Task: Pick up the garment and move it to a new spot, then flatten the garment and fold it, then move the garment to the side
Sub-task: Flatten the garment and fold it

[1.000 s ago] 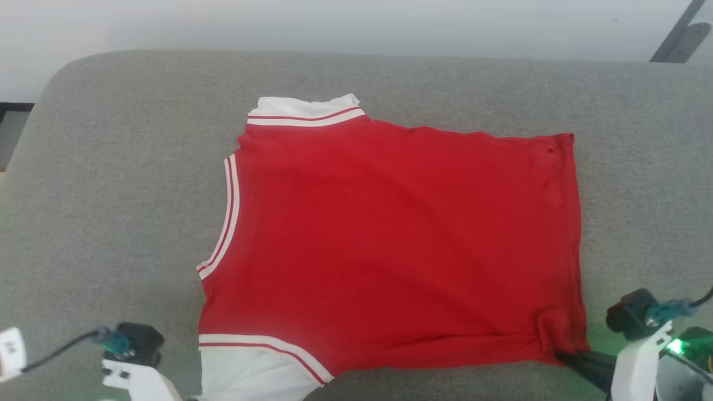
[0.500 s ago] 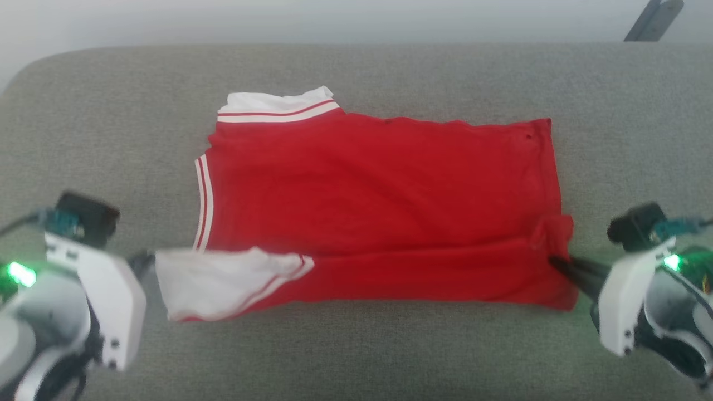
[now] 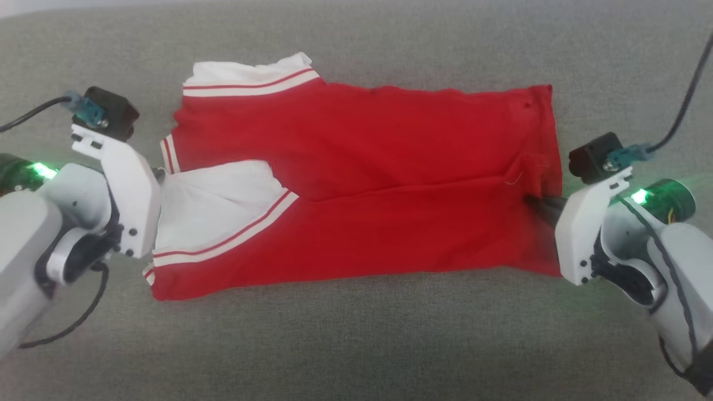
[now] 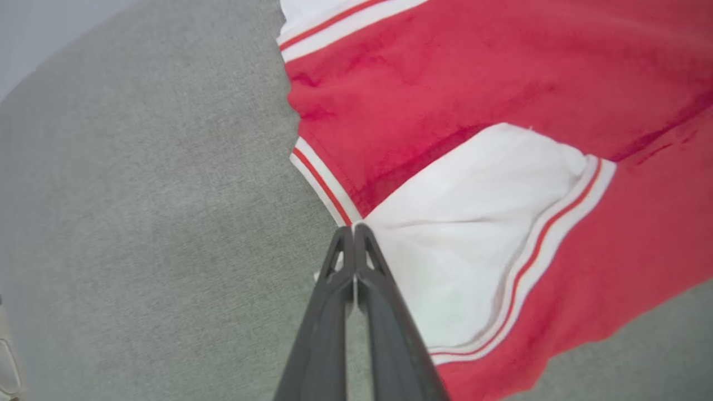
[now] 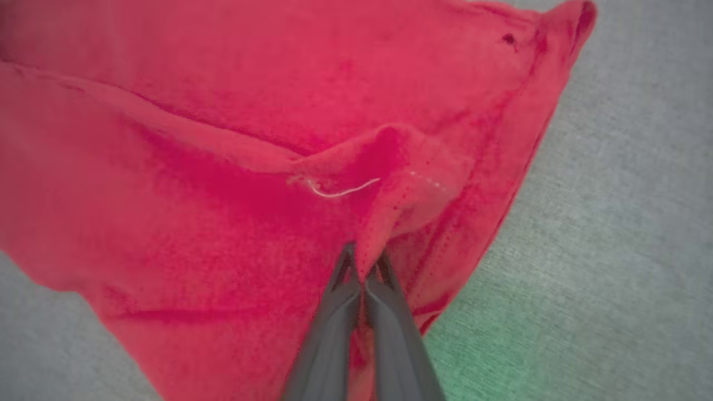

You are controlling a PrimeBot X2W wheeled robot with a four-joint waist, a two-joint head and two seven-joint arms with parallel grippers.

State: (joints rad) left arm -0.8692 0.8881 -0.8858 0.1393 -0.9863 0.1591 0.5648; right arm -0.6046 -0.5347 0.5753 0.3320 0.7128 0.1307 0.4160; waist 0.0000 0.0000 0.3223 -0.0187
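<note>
The garment [image 3: 390, 139], a bright red T-shirt, lies sideways on the grey cushion with its near half doubled back over the far half. Its white sleeve end [image 3: 211, 206] with red stripes rests on top at the left. My left gripper [image 3: 160, 177] is shut on that sleeve's edge; in the left wrist view its fingertips [image 4: 353, 228] pinch the white cloth of the garment [image 4: 501, 83] beside the striped collar. At the right, my right gripper [image 3: 530, 200] is shut on a raised pleat at the hem corner. The right wrist view shows the right gripper [image 5: 365, 262] pinching the garment's [image 5: 223, 111] red fold.
The grey upholstered cushion [image 3: 356, 345] stretches bare in front of the shirt and on both sides. A black cable [image 3: 690, 83] runs up from the right wrist. A pale strip of wall or floor [image 4: 33, 33] lies beyond the cushion's rounded corner.
Both grippers carried the shirt's near edge up and away from me, laying the near half over the far half. The head camera tilted down, so the whole scene shifted.
</note>
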